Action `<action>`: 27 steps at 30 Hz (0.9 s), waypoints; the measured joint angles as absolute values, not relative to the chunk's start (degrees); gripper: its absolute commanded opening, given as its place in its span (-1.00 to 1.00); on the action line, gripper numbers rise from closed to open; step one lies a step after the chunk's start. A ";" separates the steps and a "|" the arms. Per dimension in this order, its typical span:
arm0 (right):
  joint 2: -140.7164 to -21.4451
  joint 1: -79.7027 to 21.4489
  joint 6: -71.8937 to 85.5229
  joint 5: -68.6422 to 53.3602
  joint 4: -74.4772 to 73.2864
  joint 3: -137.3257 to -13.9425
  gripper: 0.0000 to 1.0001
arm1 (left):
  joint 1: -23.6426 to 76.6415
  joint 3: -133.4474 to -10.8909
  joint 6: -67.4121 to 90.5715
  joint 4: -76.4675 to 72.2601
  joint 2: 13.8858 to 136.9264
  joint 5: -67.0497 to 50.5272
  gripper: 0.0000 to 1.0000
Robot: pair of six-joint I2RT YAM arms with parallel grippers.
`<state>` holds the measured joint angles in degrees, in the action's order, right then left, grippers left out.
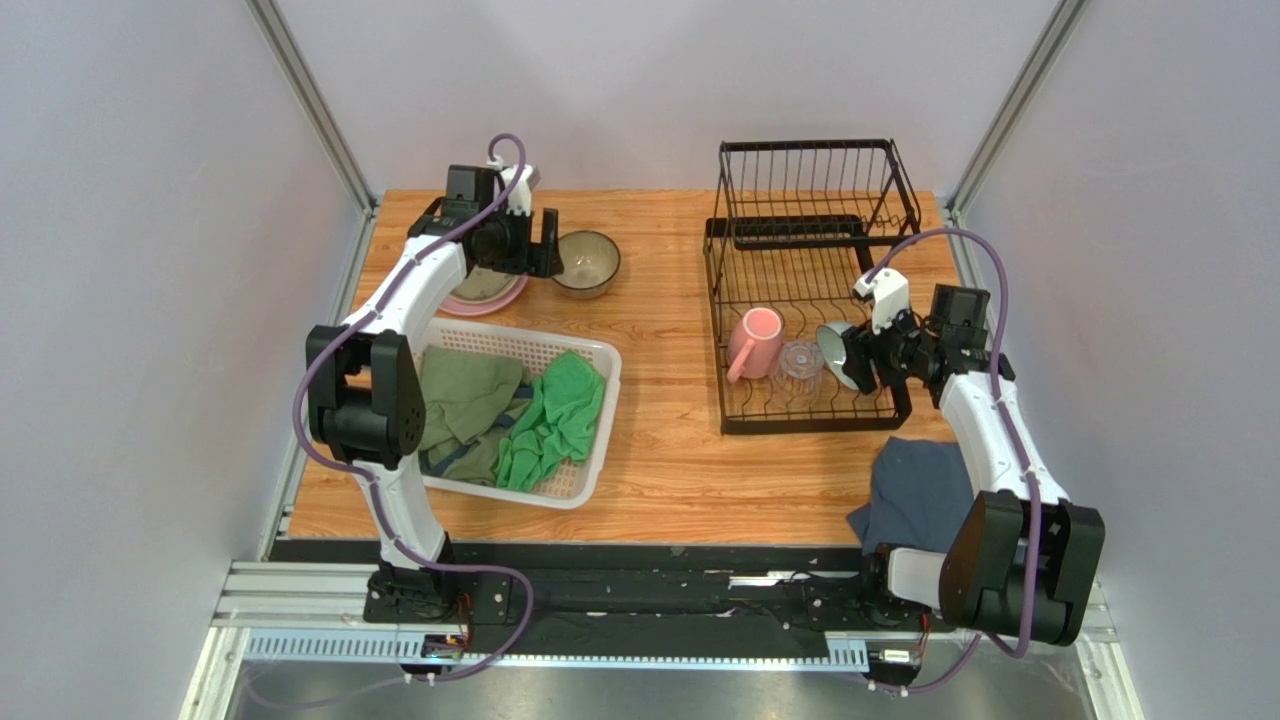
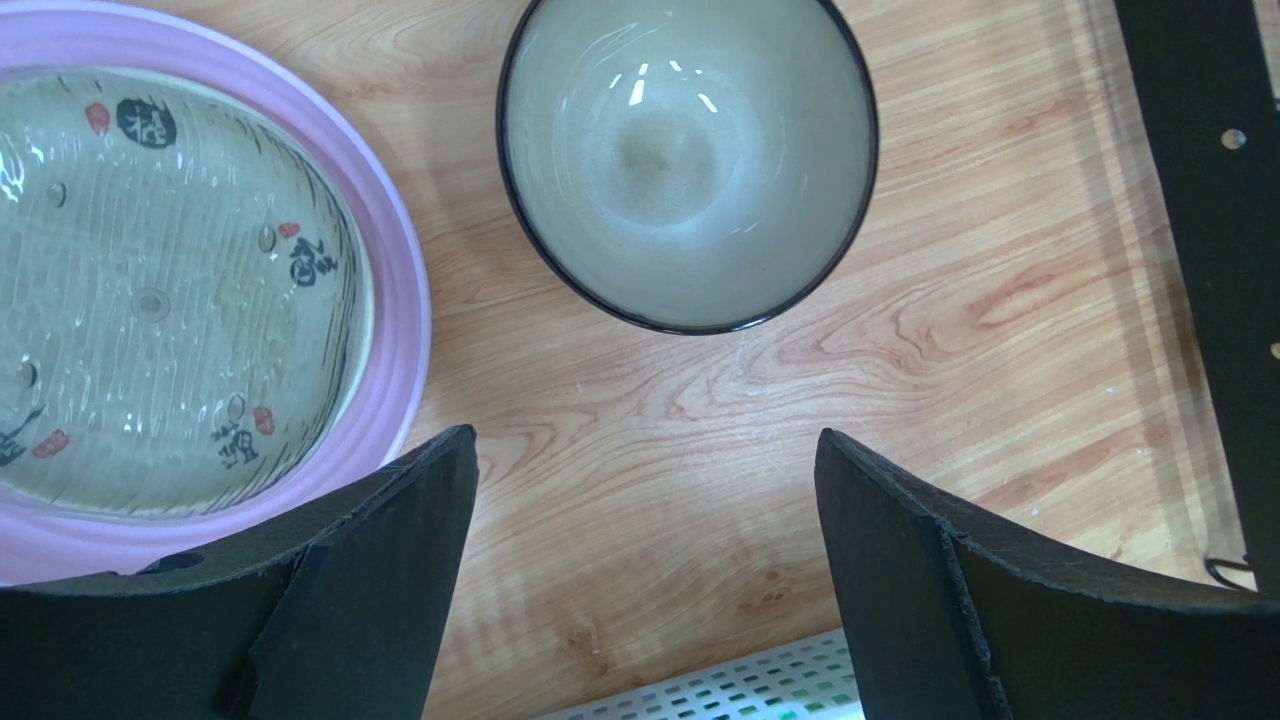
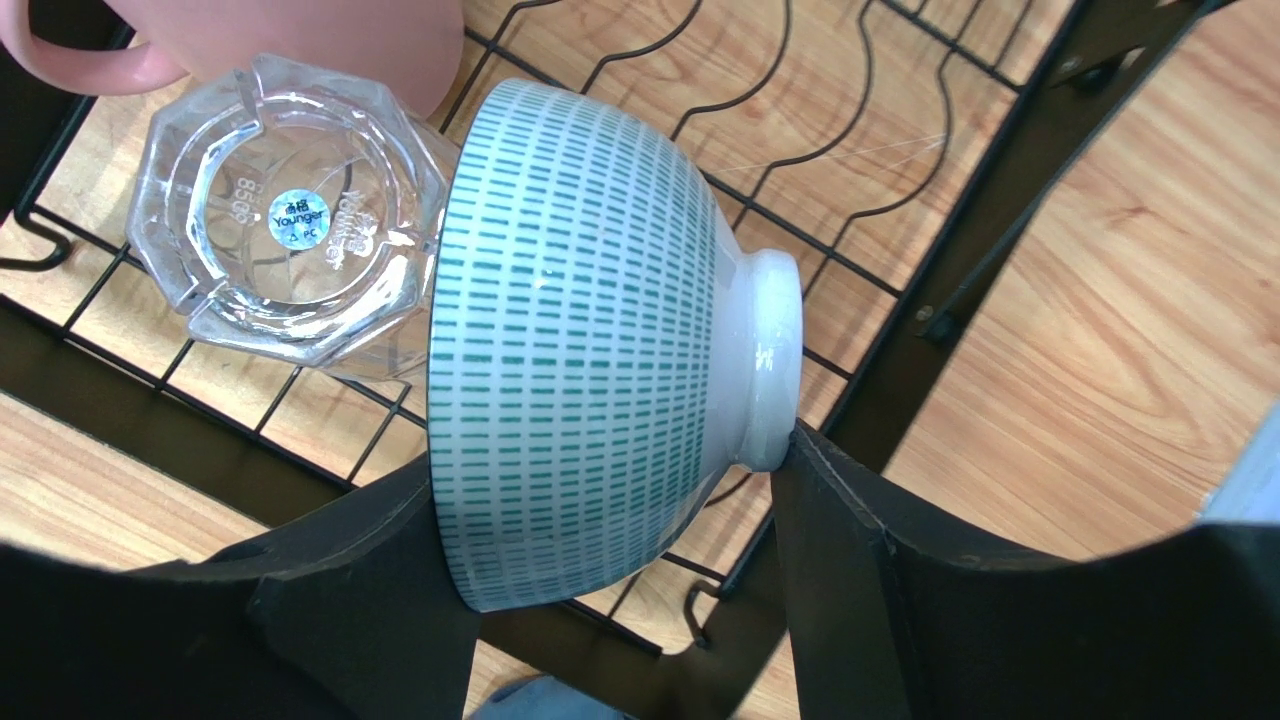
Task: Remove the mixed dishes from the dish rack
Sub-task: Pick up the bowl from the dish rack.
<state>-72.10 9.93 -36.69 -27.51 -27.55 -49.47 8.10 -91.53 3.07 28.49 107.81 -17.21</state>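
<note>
Gripping the teal bowl (image 3: 579, 330), your right pincer (image 3: 609, 465) is holding it tipped on its side, with one finger pressing at the rim and the other against the white foot. The bowl is sitting over the wires of the flat lower tray of the dish rack (image 1: 812, 225), right of centre in the top view. You are not getting a clear look at whether it is touching the wires.

The clear glass cup (image 3: 286, 210) is standing just beside the bowl's rim on the same tray. The pink mug (image 1: 756, 342) is sitting next to the glass on its left. The upper slotted shelf of the rack is showing at the top of the frame.

Your left pincer (image 2: 643, 450) is hanging wide open with nothing between its fingers. It is hovering over the bare table (image 1: 669, 450) at the upper left of the top view. To its left, the pink plate (image 2: 394, 300) is lying flat on the table and carrying the cream plate (image 2: 166, 285). To its right, the brown bowl (image 2: 688, 150) is standing upright, apart from the plates.

At the lower left, a white basket (image 1: 594, 435) is holding green cloths (image 1: 559, 413). A blue-grey cloth (image 1: 917, 488) is lying at the lower right, beside your right arm.
</note>
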 measured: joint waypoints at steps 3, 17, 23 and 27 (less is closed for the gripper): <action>-70.57 9.93 -36.64 -26.35 -28.27 -49.91 -1.00 | 8.10 -91.48 2.33 28.45 107.07 -18.17 0.78; -65.25 9.93 -35.59 -25.23 -34.79 -55.75 -1.00 | 9.06 -89.41 -3.70 26.94 99.61 -30.68 0.72; -62.92 9.93 -33.63 -29.47 -38.06 -58.83 -1.00 | 13.54 -85.93 -8.69 26.28 95.26 -35.09 0.73; -62.65 9.76 -32.49 -33.52 -41.01 -61.60 -1.00 | 18.06 -83.05 -10.98 24.86 91.24 -35.46 0.74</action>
<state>-62.65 9.76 -32.49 -33.52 -41.01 -61.60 18.06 -83.05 -10.98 24.86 91.24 -35.46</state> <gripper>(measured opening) 0.640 0.863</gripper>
